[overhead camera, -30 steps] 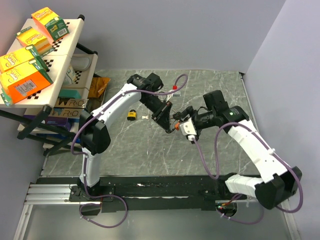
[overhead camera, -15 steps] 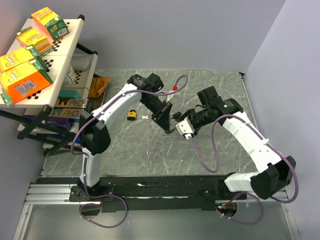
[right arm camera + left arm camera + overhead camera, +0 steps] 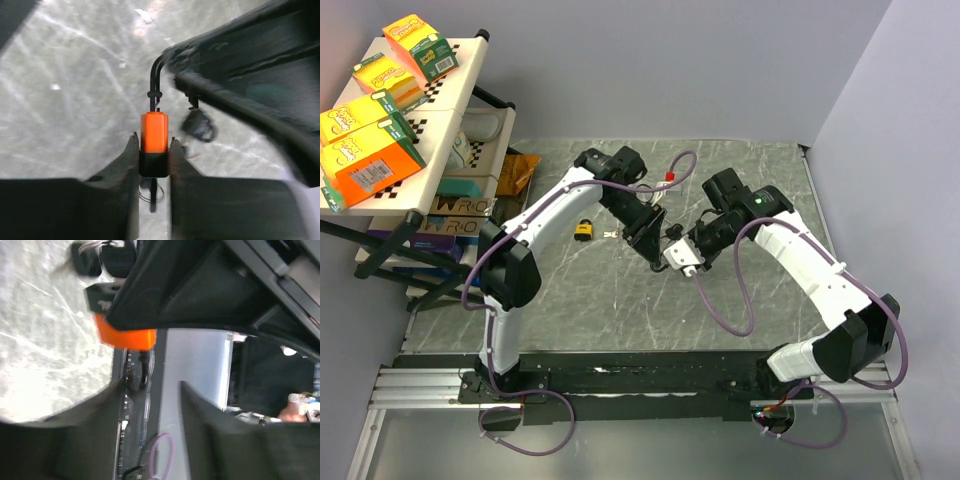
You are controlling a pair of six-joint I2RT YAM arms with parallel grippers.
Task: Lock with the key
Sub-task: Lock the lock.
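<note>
Boxy org. padlock (image 3: 154,132), marbled tbl (image 3: 60,100).

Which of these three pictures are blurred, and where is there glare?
Top external view: sharp and evenly lit, with only soft shadows on the grey marble tabletop. Left wrist view: everything is out of focus, the orange block-shaped padlock too, and the tabletop glares white at the left. Right wrist view: the padlock in the right hand is fairly clear, but the edges are smeared.

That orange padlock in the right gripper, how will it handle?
Likely rigid and heavy: the padlock has a metal shackle. Its smooth body may slip in the right gripper. The hanging keys will probably swing.
</note>
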